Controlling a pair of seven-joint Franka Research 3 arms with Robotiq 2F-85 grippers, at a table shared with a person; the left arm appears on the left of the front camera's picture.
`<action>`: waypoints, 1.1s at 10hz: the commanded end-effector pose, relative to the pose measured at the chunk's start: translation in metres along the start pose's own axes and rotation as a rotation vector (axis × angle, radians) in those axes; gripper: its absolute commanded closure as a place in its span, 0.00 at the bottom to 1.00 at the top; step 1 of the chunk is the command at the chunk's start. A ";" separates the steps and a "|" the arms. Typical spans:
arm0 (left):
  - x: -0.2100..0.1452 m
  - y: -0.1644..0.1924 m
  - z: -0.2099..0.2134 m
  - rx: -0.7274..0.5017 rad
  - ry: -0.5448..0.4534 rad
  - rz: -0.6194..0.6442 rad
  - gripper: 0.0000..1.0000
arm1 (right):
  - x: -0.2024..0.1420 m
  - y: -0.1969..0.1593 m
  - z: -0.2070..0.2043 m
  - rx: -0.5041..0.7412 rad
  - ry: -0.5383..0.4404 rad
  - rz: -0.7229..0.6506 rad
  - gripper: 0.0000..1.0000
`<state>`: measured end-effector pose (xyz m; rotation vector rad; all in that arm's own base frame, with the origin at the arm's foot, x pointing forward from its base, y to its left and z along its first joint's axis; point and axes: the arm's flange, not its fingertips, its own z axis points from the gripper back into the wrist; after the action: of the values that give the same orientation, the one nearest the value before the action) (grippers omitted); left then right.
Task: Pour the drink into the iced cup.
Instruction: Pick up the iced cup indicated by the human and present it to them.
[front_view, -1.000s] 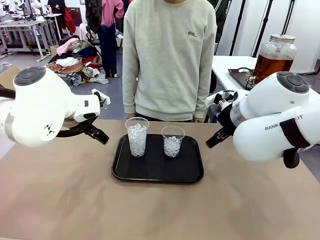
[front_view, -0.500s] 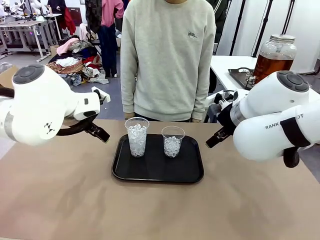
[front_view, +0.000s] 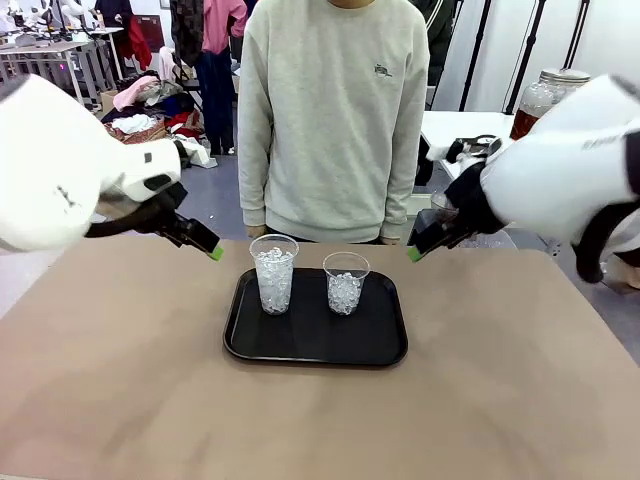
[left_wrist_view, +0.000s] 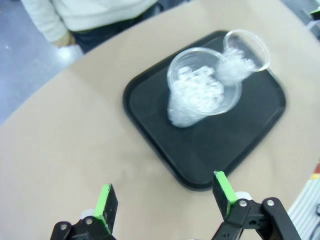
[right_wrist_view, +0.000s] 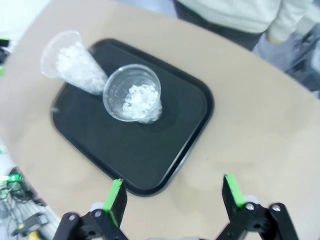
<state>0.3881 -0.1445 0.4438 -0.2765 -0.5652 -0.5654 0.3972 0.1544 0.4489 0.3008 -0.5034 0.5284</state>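
The drink (front_view: 521, 123) sat in its jar (front_view: 545, 88), well beyond the tray's (front_view: 315, 345) far right corner. It was partly behind the right arm and well apart from both end effectors. On the tray stood a tall cup (front_view: 273, 272) and a short cup (front_view: 345, 283), both iced. We held the left end effector (left_wrist_view: 165, 196) released, empty, near the tray's far left corner. The right end effector (right_wrist_view: 172, 196) was likewise released near its far right corner. Since a second earlier, both arms had risen, and the right one now hid part of the jar.
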 end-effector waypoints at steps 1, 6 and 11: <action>0.002 0.028 0.014 -0.137 -0.001 0.055 0.00 | 0.000 -0.029 0.016 0.149 -0.010 -0.088 0.00; -0.004 0.060 0.019 -0.320 0.041 0.214 0.00 | 0.002 -0.046 0.016 0.316 0.015 -0.156 0.00; -0.007 0.050 0.026 -0.272 -0.003 0.266 0.00 | -0.002 -0.043 0.024 0.304 0.018 -0.272 0.00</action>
<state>0.3999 -0.0943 0.4577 -0.5588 -0.4179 -0.4364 0.4063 0.1076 0.4598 0.5976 -0.3738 0.4013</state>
